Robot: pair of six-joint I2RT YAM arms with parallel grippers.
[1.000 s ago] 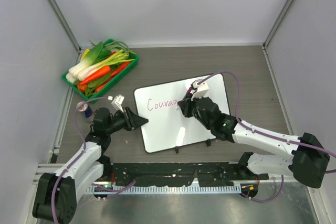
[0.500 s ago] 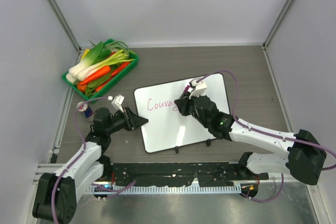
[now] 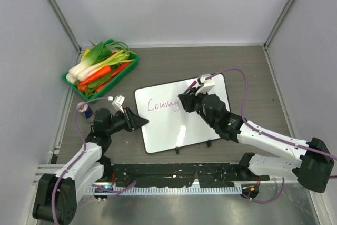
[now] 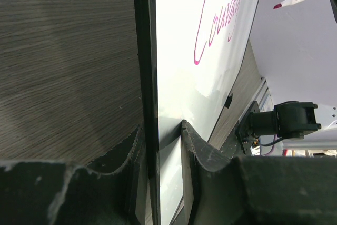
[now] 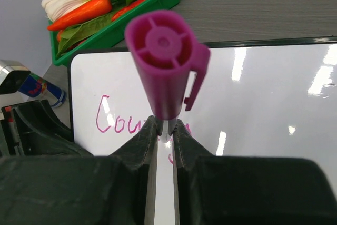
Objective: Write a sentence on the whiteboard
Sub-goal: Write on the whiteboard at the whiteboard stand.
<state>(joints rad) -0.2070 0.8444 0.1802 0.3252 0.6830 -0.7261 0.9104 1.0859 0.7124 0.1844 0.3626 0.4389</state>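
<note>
My right gripper pinches the marker. My left gripper clamps the left edge of the whiteboard, which is propped at a tilt. Since a second ago the sentence has gained a letter and reads "Courag", so the first word is still unfinished. My right wrist has risen. The tip is lifted off the board.

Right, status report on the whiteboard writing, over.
Left jaws shut on whiteboard edge. Right jaws shut on magenta marker, over the board. Sentence reads roughly "Courag", unfinished. Nothing else on the board.
</note>
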